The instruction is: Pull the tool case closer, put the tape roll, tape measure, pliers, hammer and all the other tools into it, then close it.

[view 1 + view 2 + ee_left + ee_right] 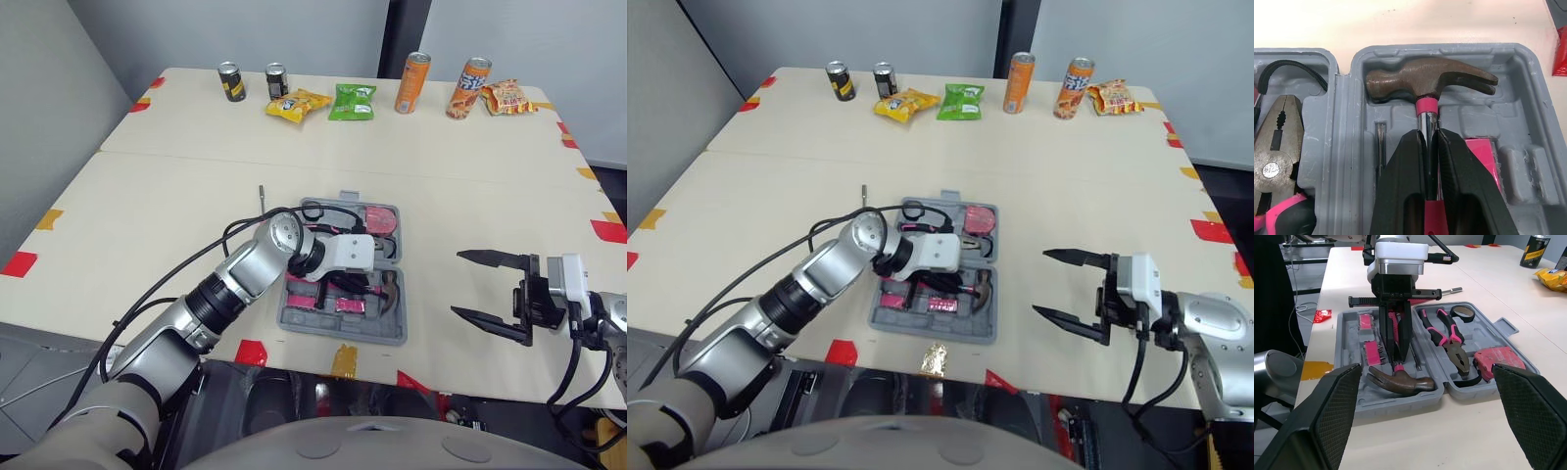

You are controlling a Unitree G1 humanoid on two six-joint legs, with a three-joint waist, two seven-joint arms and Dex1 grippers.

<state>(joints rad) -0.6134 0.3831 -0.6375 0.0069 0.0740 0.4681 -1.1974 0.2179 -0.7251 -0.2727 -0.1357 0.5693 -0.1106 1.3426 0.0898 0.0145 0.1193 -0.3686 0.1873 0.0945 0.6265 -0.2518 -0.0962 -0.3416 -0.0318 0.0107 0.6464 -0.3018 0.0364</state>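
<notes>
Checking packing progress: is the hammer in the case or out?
In: the hammer lies in the tool case, left pincer shut on its handle.

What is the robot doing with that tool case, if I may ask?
It is packing the open tool case. The left gripper is shut on the hammer by its shaft, with the head down in its slot. The pliers and tape measure already lie in the other half. The right gripper hangs open beside the case. One thin tool lies on the table beyond it.
</notes>
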